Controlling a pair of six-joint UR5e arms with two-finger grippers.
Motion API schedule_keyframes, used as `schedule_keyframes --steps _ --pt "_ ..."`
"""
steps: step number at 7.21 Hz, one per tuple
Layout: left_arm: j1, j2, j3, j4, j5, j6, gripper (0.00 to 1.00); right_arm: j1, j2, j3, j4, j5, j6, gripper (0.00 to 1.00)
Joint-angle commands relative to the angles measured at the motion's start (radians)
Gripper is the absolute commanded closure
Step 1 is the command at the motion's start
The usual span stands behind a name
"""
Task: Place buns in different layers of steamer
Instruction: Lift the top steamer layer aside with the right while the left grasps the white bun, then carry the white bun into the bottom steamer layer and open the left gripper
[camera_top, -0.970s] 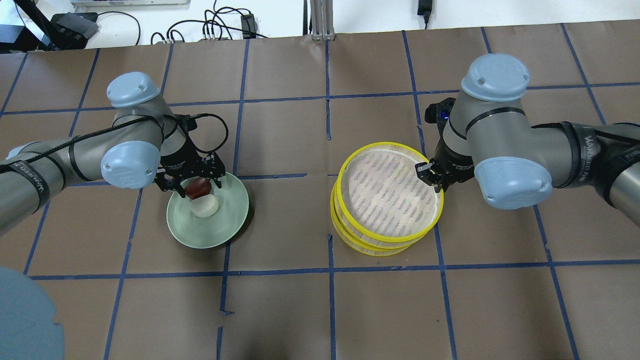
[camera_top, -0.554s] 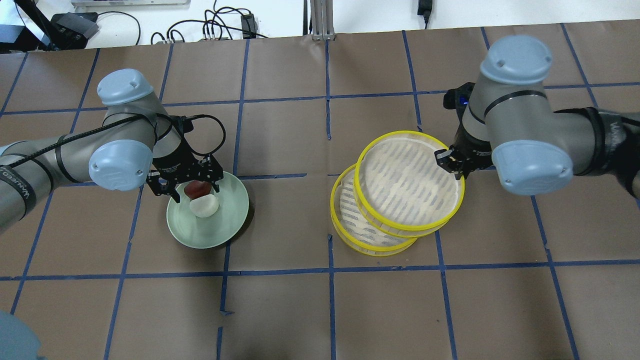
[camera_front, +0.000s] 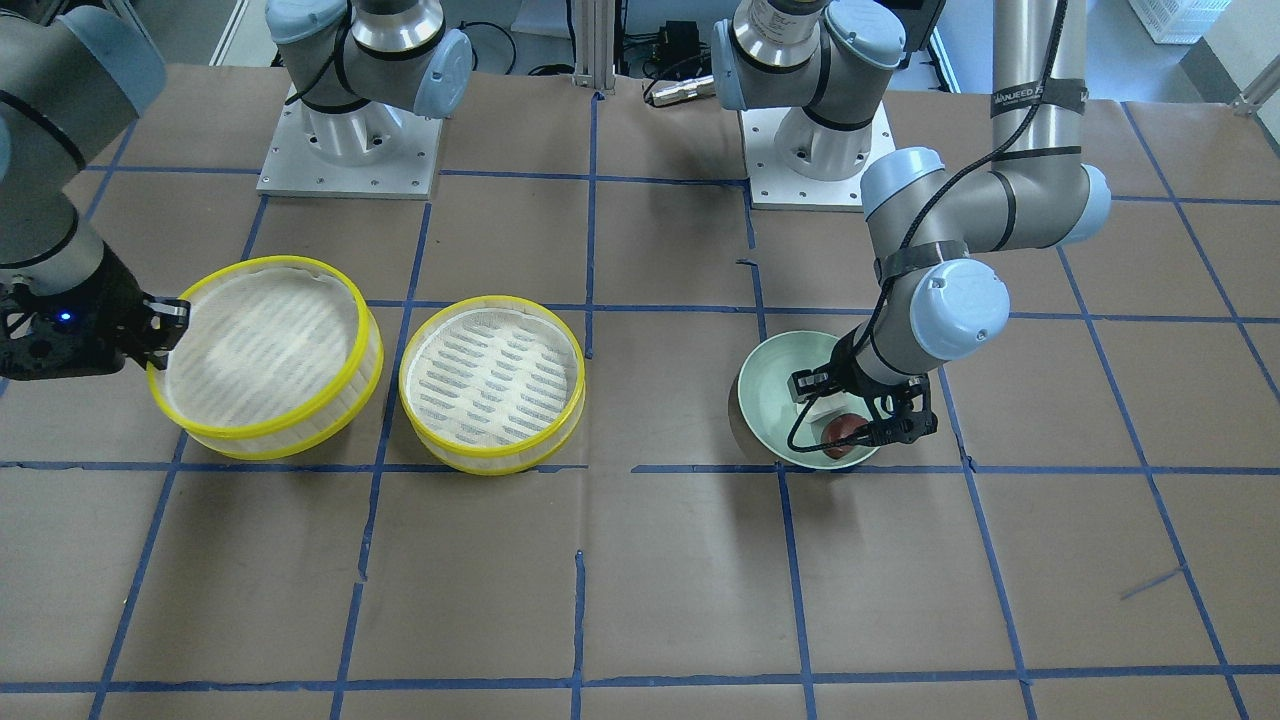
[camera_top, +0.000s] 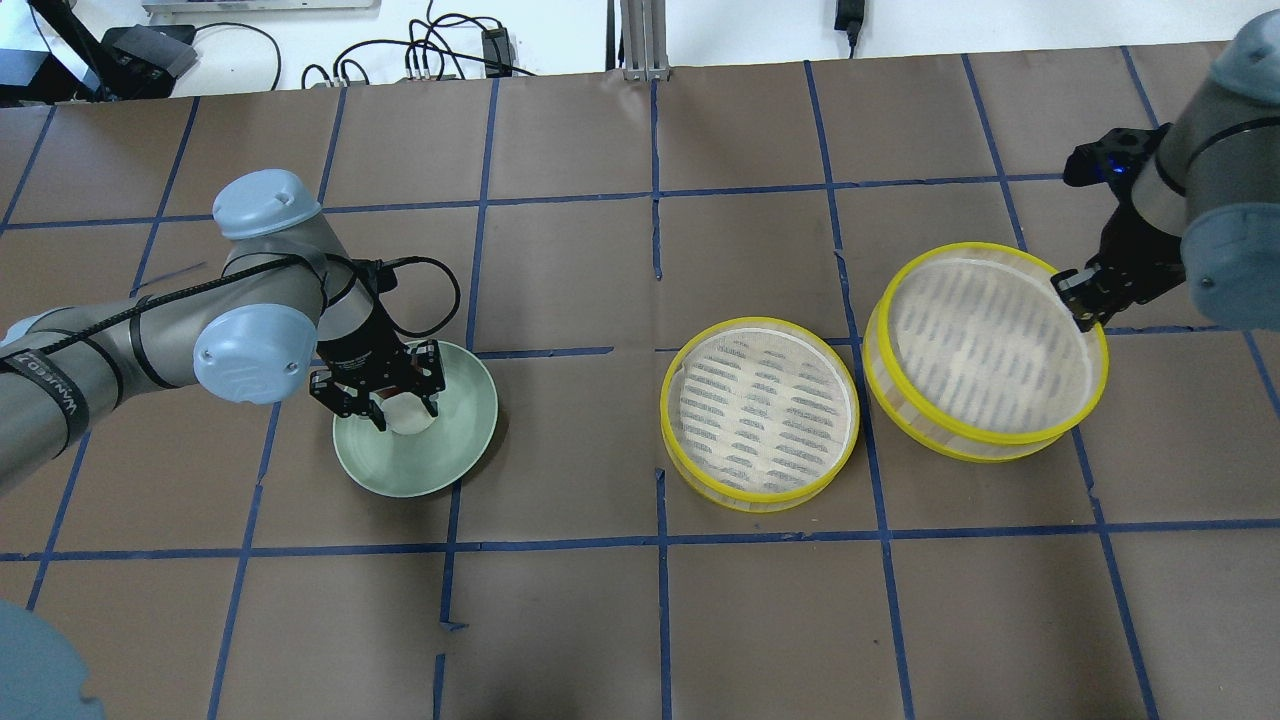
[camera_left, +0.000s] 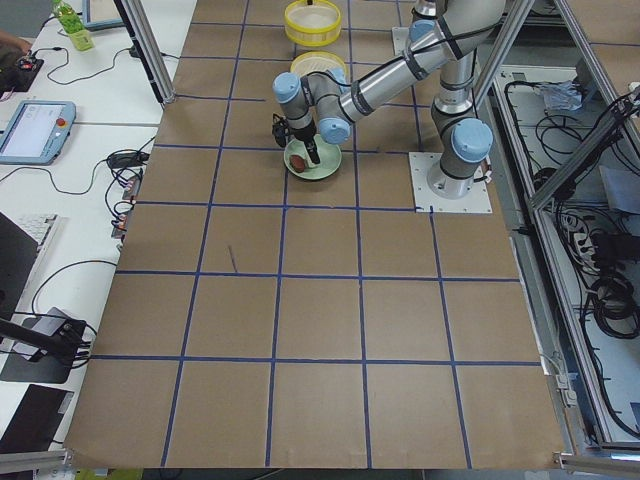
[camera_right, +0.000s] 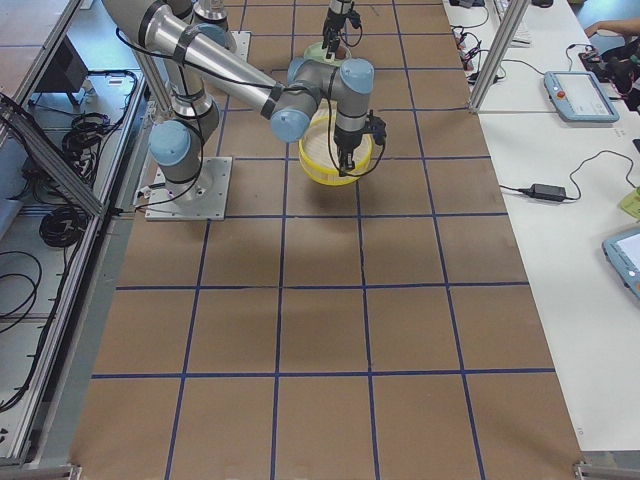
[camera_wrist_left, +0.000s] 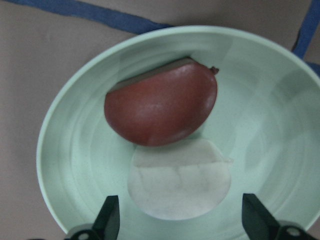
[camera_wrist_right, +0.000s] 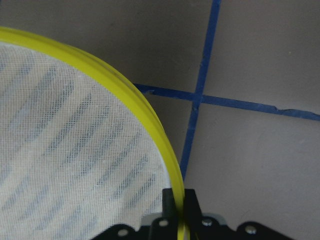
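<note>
Brown paper table (camera_top: 560, 620), blue tape grid, cables (camera_top: 430, 50) at 12 o'clock. Left gripper (camera_top: 392, 408) hangs spread wide over white bun (camera_wrist_left: 180, 187) and brown bun (camera_wrist_left: 162, 107) in green plate (camera_top: 450, 440). At its 3 o'clock, one tier (camera_top: 760, 420) sits flat. Right gripper (camera_top: 1078, 300) pinches the tilted second tier (camera_top: 985, 345) at 2 o'clock.

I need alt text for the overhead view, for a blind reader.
The right claw holds one steamer tier by its rim, beside the other tier on the table. The open left claw hovers over a white bun on a green plate.
</note>
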Motion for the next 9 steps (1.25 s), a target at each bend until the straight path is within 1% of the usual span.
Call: schedule_keyframes --steps 1,3,4,5,6,7,8,9 --pt "0.002 -0.005 0.006 0.028 0.003 0.004 0.99 -0.045 0.026 -0.018 -0.033 -0.03 -0.084 0.92" --pt "-0.015 0.027 0.004 0.049 0.006 -0.028 1.0 -0.047 0.025 -0.015 -0.022 -0.03 -0.084 0.92" --pt "-0.049 0.05 0.007 0.052 0.0 -0.121 1.0 -0.047 0.025 -0.013 -0.021 -0.03 -0.084 0.92" --pt "-0.116 0.081 0.024 0.043 0.0 -0.21 1.0 -0.047 0.025 -0.013 -0.019 -0.03 -0.084 0.92" --pt "-0.208 0.093 0.049 0.039 0.0 -0.32 1.0 -0.047 0.025 -0.012 -0.018 -0.029 -0.084 0.92" --pt "-0.301 0.089 0.079 0.042 -0.034 -0.449 1.0 -0.047 0.025 -0.012 -0.017 -0.029 -0.084 0.92" --pt "-0.396 0.084 0.125 0.054 -0.095 -0.581 1.0 -0.047 0.025 -0.012 -0.017 -0.029 -0.084 0.92" --pt "-0.461 0.077 0.176 0.054 -0.106 -0.664 1.0 -0.047 0.025 -0.01 -0.016 -0.029 -0.084 0.92"
